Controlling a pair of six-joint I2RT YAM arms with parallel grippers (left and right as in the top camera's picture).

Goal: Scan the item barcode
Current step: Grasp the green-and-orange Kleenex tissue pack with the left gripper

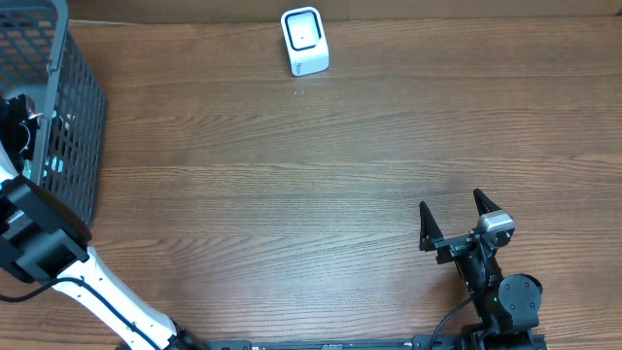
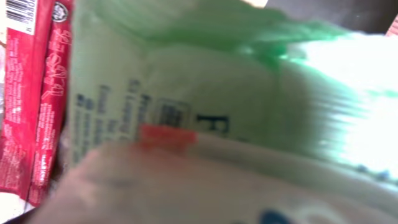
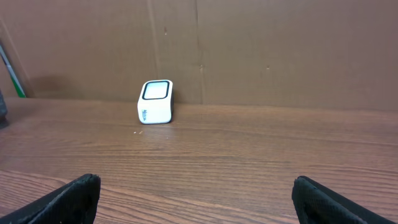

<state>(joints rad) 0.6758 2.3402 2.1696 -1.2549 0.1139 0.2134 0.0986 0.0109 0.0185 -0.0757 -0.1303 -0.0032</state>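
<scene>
Pale green plastic fills the left wrist view: the green packet [image 2: 205, 93] sits inside the grey mesh basket [image 1: 78, 107] at the far left of the wooden table [image 1: 292, 194]. Its print runs sideways, so it seems turned on end, but it's too blurry to call its long axis. A red packet [image 2: 31, 93] stands just left of it, and a whitish pack [image 2: 186, 180] lies across in front. A large F is readable, the rest mostly smears.

The left gripper is buried in the basket, so I can't tell its state. The right gripper [image 1: 452, 202] is spread wide, holding nothing, near right. The white scanner [image 1: 304, 41] sits far centre, window tilted upward.
</scene>
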